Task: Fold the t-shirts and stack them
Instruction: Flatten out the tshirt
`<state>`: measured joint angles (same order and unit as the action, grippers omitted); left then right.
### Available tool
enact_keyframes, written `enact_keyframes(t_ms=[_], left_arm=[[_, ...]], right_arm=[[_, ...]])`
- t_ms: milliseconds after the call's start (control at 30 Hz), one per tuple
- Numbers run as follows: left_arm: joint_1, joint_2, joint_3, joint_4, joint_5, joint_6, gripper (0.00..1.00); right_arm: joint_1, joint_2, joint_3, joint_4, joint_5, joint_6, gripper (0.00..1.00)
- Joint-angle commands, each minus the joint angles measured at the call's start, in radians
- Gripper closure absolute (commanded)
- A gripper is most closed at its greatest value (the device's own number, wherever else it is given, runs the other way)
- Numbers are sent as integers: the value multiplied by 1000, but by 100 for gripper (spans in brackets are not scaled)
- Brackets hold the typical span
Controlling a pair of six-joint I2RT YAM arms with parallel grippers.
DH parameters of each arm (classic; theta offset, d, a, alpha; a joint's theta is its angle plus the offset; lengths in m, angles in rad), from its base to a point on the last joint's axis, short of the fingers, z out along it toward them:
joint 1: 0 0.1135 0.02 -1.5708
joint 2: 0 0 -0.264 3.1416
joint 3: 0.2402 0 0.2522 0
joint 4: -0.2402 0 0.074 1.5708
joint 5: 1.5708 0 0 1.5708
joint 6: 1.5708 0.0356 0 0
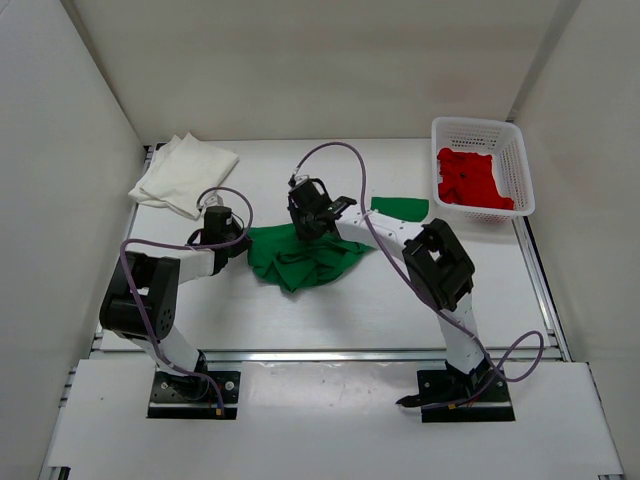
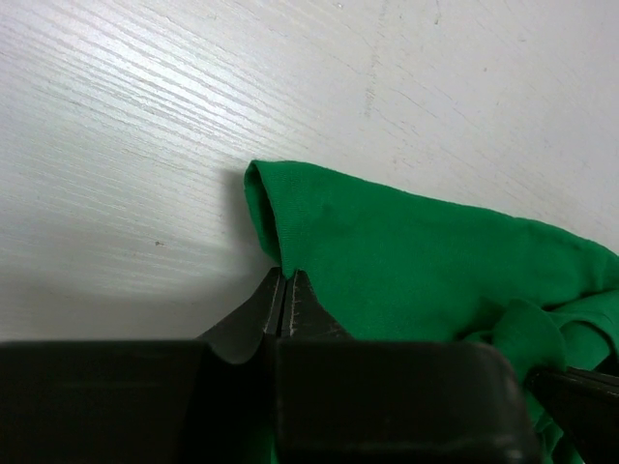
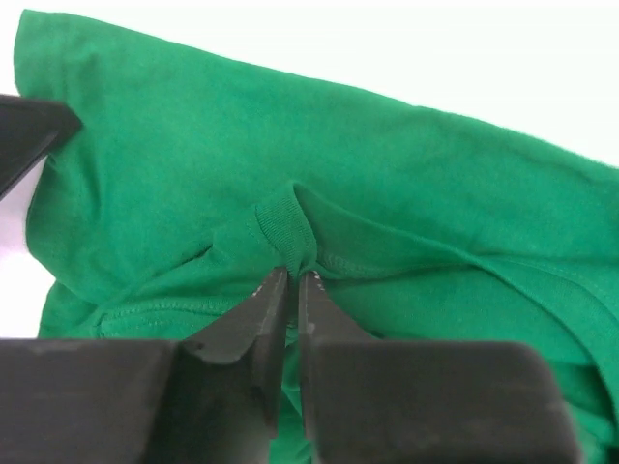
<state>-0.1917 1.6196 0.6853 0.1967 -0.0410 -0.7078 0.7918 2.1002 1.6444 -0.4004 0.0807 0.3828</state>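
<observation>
Both the left claw (image 2: 287, 280) and right claw (image 3: 290, 280) clench the crumpled bright green cloth t-shirt (image 1: 300, 260), mid-frame. Spreading step (probably); next, pull it flat.

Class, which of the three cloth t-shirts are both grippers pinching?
The crumpled bright green t-shirt mid-table; the folded white t-shirt lies far left, the red t-shirt in the white plastic basket.

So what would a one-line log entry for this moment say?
left gripper: shut on green t-shirt edge | right gripper: shut on its fold | white t-shirt: far left | red t-shirt: in basket
</observation>
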Motion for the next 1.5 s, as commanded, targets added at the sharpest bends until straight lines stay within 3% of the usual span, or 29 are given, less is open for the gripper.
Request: enact_keyframes(t_ms=[0,233,333,567,633,733,933,1167,1267,1400,1467], left_arm=[[11,-20,17,30,15,-5,100],[57,-108,62,6,76,-45,100],[93,-194,65,-9,105,-73,100],[167,-377,8,-85,72,-62,100],[184,-405,-3,-109,67,-55,100],[183,-455,-3,-138,61,-36,100],[98,-498,77,-197,-10,-1,100],[58,-414,315,-276,-80,65,100],[-17,-270,436,-273,-124,93,100],[-110,-3,776,-387,-157,140,100],[-140,141,899,-477,-180,169,92]], right_arm=[[3,-77,-21,14,39,7,99],[-97,-460,-216,67,70,-32,100],[-202,-676,-409,80,16,26,100],[-517,-1187,-857,40,-122,117,100],[-664,-1282,-986,9,-160,105,100],[-787,-1377,-1098,3,-245,110,97],[-787,-1271,-1062,97,-260,165,100],[-749,-1085,-999,235,-182,251,100],[-782,-968,-977,310,-153,275,100],[-856,-844,-930,415,-183,330,100],[-859,-798,-873,417,-193,312,100]])
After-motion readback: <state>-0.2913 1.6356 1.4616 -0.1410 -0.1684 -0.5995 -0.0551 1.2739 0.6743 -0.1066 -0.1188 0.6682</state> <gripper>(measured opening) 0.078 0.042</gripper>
